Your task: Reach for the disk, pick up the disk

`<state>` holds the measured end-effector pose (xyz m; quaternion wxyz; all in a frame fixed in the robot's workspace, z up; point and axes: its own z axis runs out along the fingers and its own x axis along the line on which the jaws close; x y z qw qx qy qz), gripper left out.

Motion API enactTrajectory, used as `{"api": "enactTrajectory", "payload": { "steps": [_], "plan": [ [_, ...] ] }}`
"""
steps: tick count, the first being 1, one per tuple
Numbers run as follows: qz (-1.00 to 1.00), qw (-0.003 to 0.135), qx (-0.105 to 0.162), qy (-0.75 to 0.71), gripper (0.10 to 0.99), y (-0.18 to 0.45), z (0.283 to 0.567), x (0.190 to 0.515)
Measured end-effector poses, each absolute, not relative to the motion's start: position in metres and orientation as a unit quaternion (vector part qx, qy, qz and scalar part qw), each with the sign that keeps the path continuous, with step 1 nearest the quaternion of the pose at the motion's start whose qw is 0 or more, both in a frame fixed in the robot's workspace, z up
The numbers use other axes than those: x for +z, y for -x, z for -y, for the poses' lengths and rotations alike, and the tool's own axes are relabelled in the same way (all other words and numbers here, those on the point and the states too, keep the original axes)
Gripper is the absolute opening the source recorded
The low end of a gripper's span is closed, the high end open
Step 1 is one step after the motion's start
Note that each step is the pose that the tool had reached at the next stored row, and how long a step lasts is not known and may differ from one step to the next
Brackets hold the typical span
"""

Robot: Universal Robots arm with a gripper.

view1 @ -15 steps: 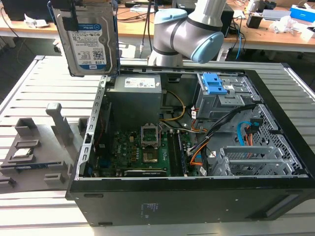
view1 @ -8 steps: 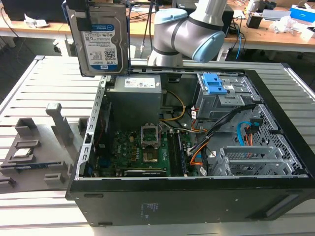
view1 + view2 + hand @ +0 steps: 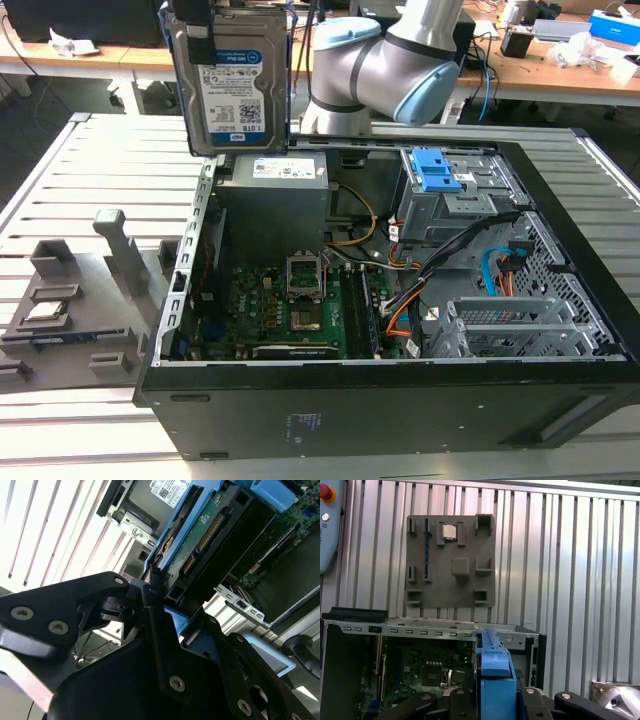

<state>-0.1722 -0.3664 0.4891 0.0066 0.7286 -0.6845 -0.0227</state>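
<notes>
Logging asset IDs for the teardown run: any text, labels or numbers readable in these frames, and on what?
White-and-blue barcode label on the disk, which the gripper holds above the case: 'WD Blue' and '1.0TB', fine print too small to read.
Power supply label: too small to read.
White sticker in the second wrist view: blurred, unreadable.
Nothing else legible.

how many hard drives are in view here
1. The disk hangs in the gripper above the open computer case, at the exterior view's upper left. Others may sit hidden inside the drive cage.
</notes>
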Motion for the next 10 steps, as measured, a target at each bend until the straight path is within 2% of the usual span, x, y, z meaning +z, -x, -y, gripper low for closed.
{"api": "enactTrajectory", "payload": {
  "steps": [10],
  "plan": [
    [0.685,0.007,-0.023,-0.729,0.365,0.141,0.366,0.489]
  ]
}}
